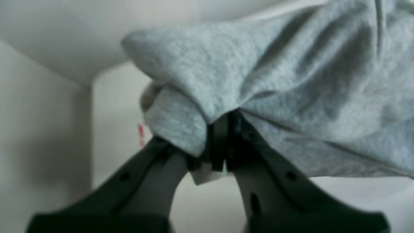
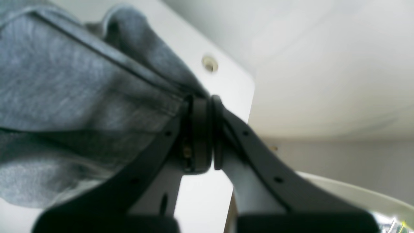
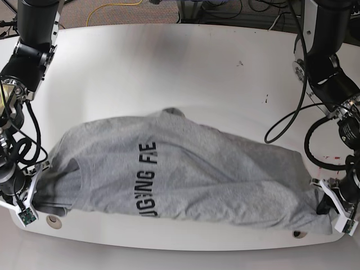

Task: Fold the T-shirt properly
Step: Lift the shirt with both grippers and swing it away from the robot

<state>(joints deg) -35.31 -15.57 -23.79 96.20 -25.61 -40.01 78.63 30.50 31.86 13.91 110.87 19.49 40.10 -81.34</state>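
Heather-grey cotton, soft and creased, stretches across the near half of the white table (image 3: 185, 67): your T-shirt (image 3: 191, 180) is held spread sideways, its black block lettering facing up and running across the chest, one sleeve bunched toward the far edge. At the base view's right end, your left gripper (image 1: 223, 142) is clamped tight on a thick pinch of fabric, several layers bulging around the black pads. At the opposite end, your right gripper (image 2: 207, 132) has its jaws closed on the hem, the stitched edge running straight into the pads. Both ends sit near the table's front edge, and the cloth between them rides well off the surface, which suggests you are holding it taut to carry one side over for a fold. A pale, curved rim shows in the corner of the right wrist view; whether it is a container cannot be told.
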